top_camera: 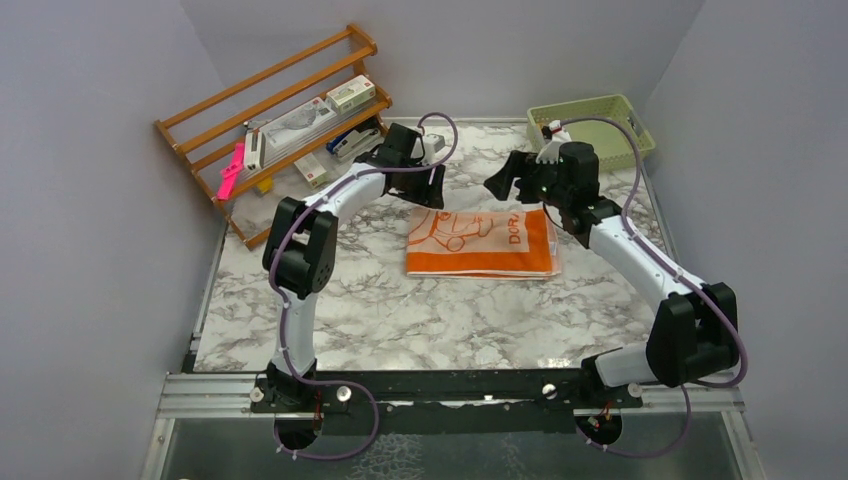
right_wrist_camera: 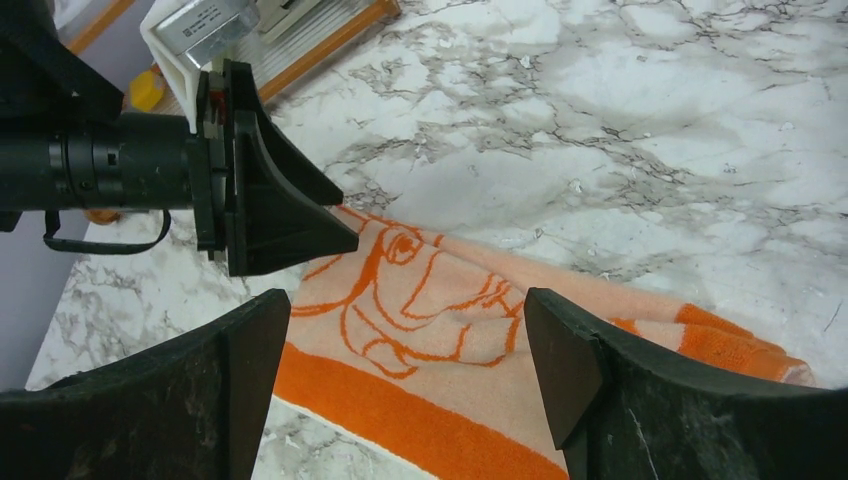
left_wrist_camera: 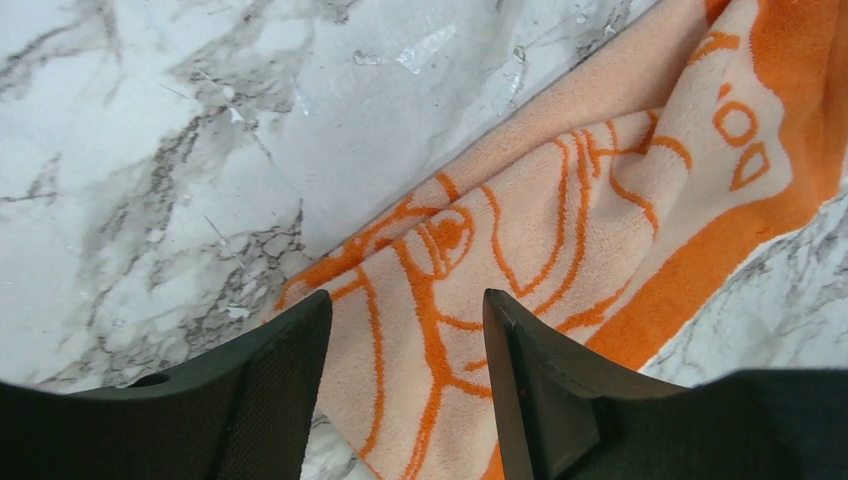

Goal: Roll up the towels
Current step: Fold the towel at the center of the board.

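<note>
One of the towels (top_camera: 480, 243), orange and pale peach with an orange outline print, lies folded flat on the marble table (top_camera: 380, 310). My left gripper (top_camera: 430, 192) hovers over its far left corner. In the left wrist view the left gripper (left_wrist_camera: 405, 340) is open, and the towel (left_wrist_camera: 560, 230) shows through the gap untouched. My right gripper (top_camera: 508, 180) hangs above the towel's far edge, right of the left one. The right wrist view has the right gripper (right_wrist_camera: 405, 330) wide open over the towel (right_wrist_camera: 450, 330), with the left gripper (right_wrist_camera: 270, 200) just beyond it.
A wooden rack (top_camera: 280, 110) with staplers and boxes stands at the back left, a pink item (top_camera: 230, 172) on its left end. A green basket (top_camera: 590, 125) sits at the back right. Grey walls close in the table on three sides.
</note>
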Motion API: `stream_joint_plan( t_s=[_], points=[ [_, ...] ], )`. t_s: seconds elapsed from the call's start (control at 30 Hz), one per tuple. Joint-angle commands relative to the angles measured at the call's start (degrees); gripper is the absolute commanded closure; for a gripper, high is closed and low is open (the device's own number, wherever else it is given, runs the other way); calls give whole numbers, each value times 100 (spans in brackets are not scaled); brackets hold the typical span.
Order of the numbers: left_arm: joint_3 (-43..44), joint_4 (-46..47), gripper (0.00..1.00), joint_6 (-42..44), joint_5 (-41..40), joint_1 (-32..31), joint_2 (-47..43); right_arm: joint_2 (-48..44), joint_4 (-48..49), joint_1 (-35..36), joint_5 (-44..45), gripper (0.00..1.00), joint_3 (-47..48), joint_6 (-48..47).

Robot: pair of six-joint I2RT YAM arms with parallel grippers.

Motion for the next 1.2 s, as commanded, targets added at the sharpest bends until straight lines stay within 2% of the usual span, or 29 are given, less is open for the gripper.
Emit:
stream_joint_plan(
  t_s=[0.0,0.17,0.43,0.7,0.87,1.17],
  points=[
    [324,15,39,697,-375,16,183,-294,-180,-73,-129,11,-254,-130],
    [501,11,38,1035,-297,-86,379,-462,-295,-130,-141,10,-408,-254],
    [164,56,39,1413,-531,-493,534,-541,-383,-223,-190,10,-414,-380],
    [223,63,54,1435,-970,-523,804,-582,-418,-294,-199,9,-425,-448],
    [288,108,68,1396,-1066,-521,894,-649,-468,-331,-177,9,-419,-472],
    [277,100,67,1516,-1234,-455,573,-589,-466,-360,-202,9,-466,-486]
  ],
)
